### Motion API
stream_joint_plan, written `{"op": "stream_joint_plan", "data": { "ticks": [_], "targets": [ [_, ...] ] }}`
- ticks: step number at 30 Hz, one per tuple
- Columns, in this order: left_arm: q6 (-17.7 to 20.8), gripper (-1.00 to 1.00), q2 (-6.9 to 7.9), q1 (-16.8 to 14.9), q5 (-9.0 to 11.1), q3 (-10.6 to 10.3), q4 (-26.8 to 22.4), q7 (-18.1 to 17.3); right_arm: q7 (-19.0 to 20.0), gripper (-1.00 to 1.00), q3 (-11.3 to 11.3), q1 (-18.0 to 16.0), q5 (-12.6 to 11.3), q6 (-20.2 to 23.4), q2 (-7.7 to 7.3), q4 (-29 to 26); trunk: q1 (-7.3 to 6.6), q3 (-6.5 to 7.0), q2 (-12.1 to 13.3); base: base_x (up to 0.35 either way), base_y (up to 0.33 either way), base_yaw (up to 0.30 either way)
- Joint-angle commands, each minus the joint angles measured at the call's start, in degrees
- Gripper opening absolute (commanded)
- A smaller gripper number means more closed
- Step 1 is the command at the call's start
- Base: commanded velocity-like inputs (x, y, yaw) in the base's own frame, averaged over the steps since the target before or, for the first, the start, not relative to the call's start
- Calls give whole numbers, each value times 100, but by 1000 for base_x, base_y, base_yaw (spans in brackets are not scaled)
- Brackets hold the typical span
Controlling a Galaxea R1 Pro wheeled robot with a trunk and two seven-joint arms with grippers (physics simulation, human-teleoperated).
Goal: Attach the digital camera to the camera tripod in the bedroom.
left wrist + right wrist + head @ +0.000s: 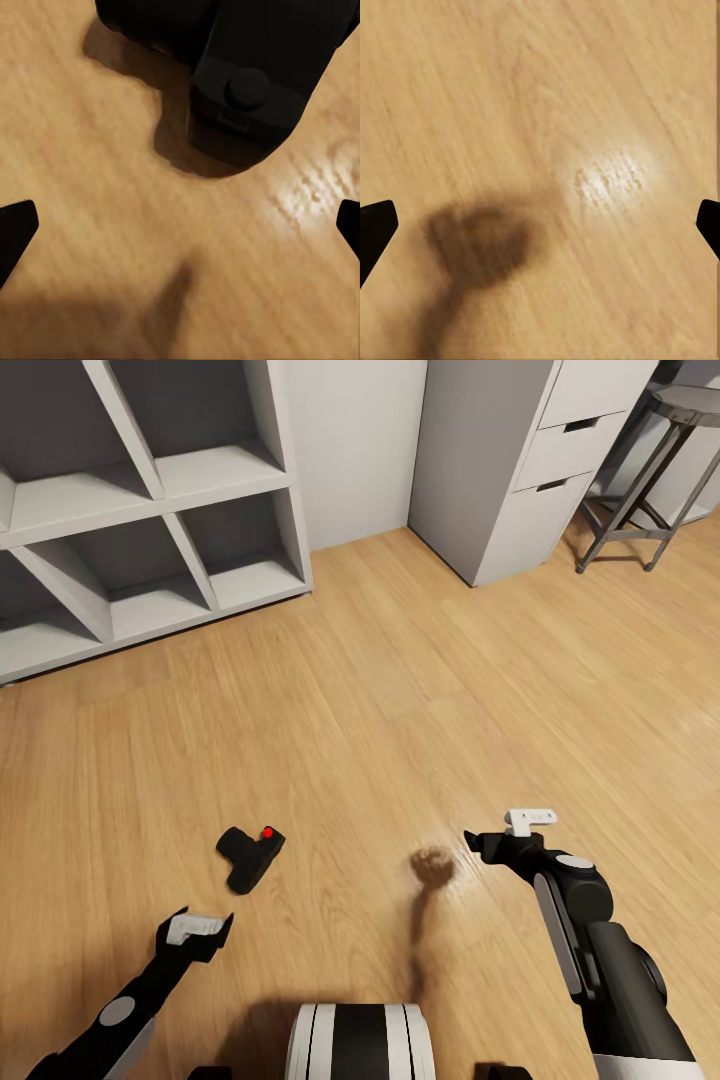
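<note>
Your left gripper (198,930) hangs over the wood floor (400,690), fingers spread wide with nothing between them; the digital camera (250,856) lies on the boards just ahead of their tips, red button up. Your right gripper (520,832), also wide and empty, hovers well apart from it. Beyond stand white cubby shelves (150,540), compartments bare, a grey drawer unit (520,470) and a stool (650,470)
</note>
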Motion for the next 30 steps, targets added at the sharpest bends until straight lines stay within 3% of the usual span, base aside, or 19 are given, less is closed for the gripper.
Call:
{"op": "stream_joint_plan", "data": {
  "ticks": [1,16,27,30],
  "targets": [
    [-18,100,6,-4,75,-25,10,-14,26,100,-7,-2,10,27,0,-6,-1,-3,-1,0,0,0],
    [-4,100,26,-2,148,-23,53,-14,-24,100,2,-2,10,24,-6,-5,33,-291,-19,0,0,0],
    [-20,100,29,-4,140,-23,16,-14,-24,100,2,-2,109,19,-2,-5,33,-291,-19,0,0,0],
    [-21,100,29,-4,135,-25,18,-14,-24,100,2,-2,123,20,-1,-5,40,-358,-23,0,0,0]
  ]
}}
